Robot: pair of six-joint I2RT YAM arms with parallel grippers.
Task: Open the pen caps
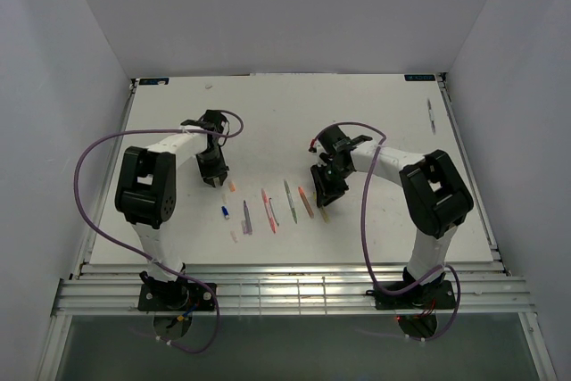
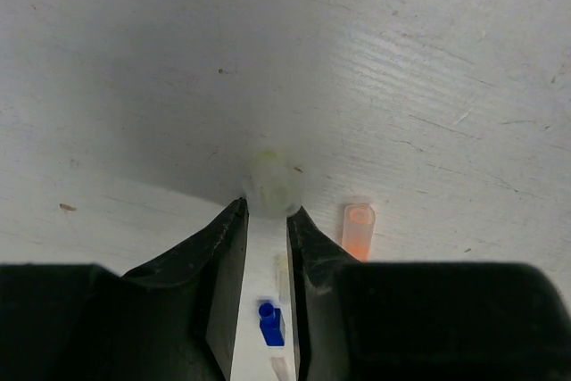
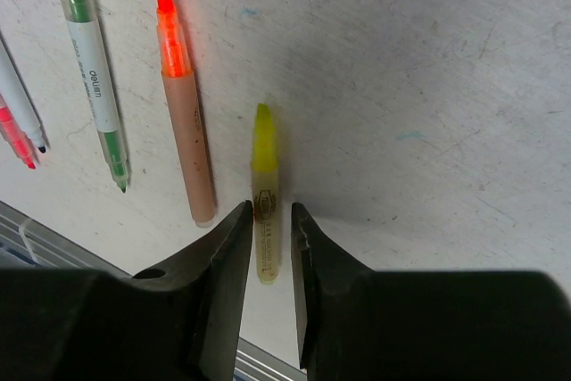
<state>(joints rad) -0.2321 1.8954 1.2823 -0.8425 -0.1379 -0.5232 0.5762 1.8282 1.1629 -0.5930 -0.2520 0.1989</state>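
Note:
A pale yellow pen cap [image 2: 272, 186] shows blurred right at the tips of my left gripper [image 2: 266, 207], whose jaws stand a narrow gap apart. An orange cap [image 2: 358, 229] lies on the table to its right, and a blue cap [image 2: 270, 323] shows through the gap. My right gripper [image 3: 268, 211] is open astride the uncapped yellow pen [image 3: 264, 176], which lies flat on the table. Beside it lie the uncapped orange pen [image 3: 186, 122] and the green pen [image 3: 89, 51]. From above, the left gripper [image 1: 215, 182] and right gripper [image 1: 323, 201] flank the pen row.
A purple pen [image 1: 247, 218] and a red pen [image 1: 268, 207] lie in the row between the arms. One more pen [image 1: 431, 113] lies alone at the far right. The table's metal front rail [image 1: 285, 285] runs close in front of the row.

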